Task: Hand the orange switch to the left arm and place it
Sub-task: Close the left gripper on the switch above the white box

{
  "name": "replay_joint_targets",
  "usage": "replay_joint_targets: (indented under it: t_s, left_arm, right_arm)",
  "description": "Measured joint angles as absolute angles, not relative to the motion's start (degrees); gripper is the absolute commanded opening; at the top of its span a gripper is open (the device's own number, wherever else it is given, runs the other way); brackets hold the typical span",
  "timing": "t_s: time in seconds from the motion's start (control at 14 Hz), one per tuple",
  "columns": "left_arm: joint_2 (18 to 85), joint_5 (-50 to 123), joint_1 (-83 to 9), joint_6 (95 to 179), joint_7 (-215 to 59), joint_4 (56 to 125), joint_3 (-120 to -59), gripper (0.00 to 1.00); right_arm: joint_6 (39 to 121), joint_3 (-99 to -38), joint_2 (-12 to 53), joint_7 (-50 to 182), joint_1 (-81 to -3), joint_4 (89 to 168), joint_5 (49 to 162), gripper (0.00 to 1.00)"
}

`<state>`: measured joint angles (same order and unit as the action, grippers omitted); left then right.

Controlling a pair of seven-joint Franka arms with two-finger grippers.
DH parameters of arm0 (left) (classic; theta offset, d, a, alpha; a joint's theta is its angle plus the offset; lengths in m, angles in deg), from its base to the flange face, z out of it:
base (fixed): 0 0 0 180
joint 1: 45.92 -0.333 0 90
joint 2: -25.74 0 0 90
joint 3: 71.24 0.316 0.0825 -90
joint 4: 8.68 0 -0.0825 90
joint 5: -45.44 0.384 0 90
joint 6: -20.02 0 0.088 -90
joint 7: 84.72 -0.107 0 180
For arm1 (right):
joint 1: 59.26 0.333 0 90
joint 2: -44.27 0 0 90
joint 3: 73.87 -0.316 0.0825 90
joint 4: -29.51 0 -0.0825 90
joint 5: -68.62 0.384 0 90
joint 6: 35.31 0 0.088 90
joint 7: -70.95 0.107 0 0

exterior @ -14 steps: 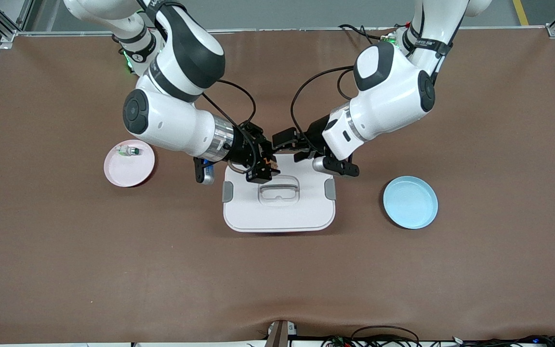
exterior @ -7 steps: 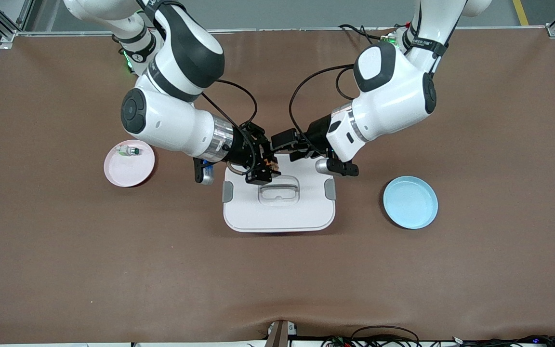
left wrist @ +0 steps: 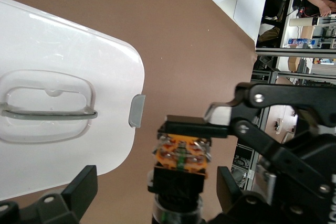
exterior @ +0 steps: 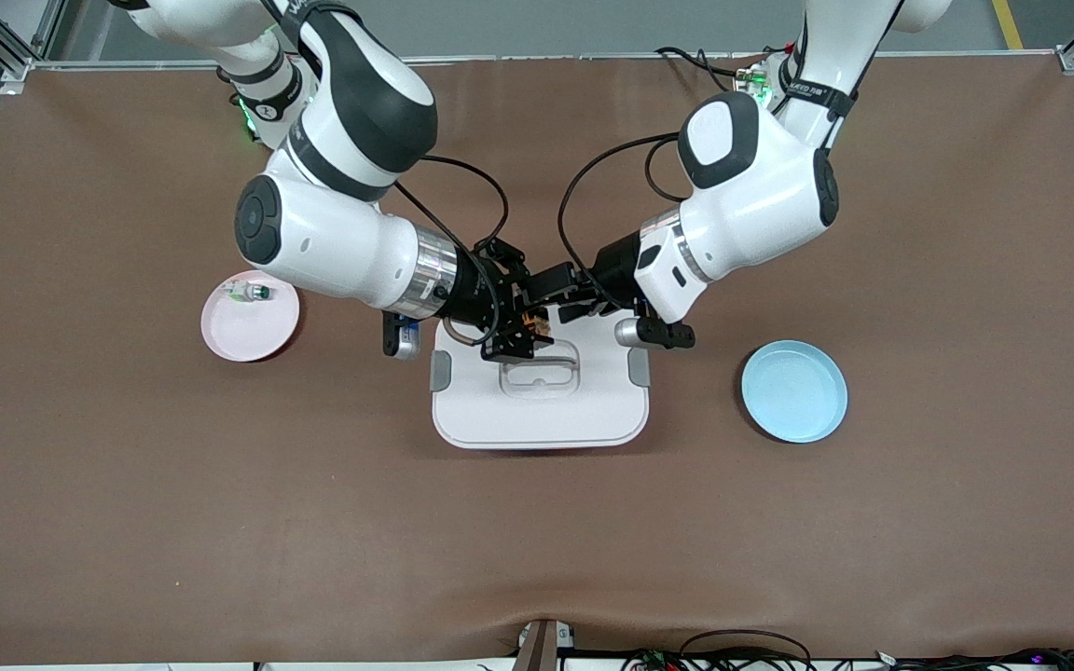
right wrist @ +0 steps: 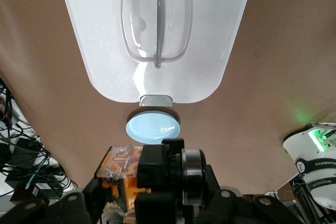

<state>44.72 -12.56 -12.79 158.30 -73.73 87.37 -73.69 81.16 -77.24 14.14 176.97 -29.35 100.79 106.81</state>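
The orange switch (exterior: pixel 533 323), a small black body with an orange end (right wrist: pixel 123 163), hangs over the box's edge farthest from the front camera. My right gripper (exterior: pixel 524 331) is shut on it. My left gripper (exterior: pixel 548 300) meets it from the left arm's end and is open. In the left wrist view the switch (left wrist: pixel 178 166) sits between the spread fingers (left wrist: pixel 79 188) without touching either one. The white lidded box (exterior: pixel 542 410) lies directly below both hands, its recessed handle (right wrist: pixel 156 22) showing in the right wrist view.
A pink plate (exterior: pixel 243 331) holding a small white-and-green component (exterior: pixel 248 293) lies toward the right arm's end. A blue plate (exterior: pixel 793 391) lies toward the left arm's end. Grey clips (exterior: pixel 440 371) sit on the box's sides.
The two hands have drawn together over the box. The left gripper slid toward the right one until its open fingers came around the switch. The right gripper kept its hold.
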Motion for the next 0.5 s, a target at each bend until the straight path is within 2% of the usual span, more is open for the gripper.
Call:
replay_joint_targets:
  t_s: [0.36,0.5]
  left_arm:
    - [44.8,-12.6,-12.7,158.4,-73.7,87.2,-73.7,1.00]
    - [44.8,-12.6,-12.7,158.4,-73.7,87.1,-73.7,0.73]
  right_arm:
    - [81.2,-77.2,14.0,177.2,-29.5,100.4,107.9,0.00]
    - [81.2,-77.2,13.8,177.2,-29.4,100.3,107.9,0.00]
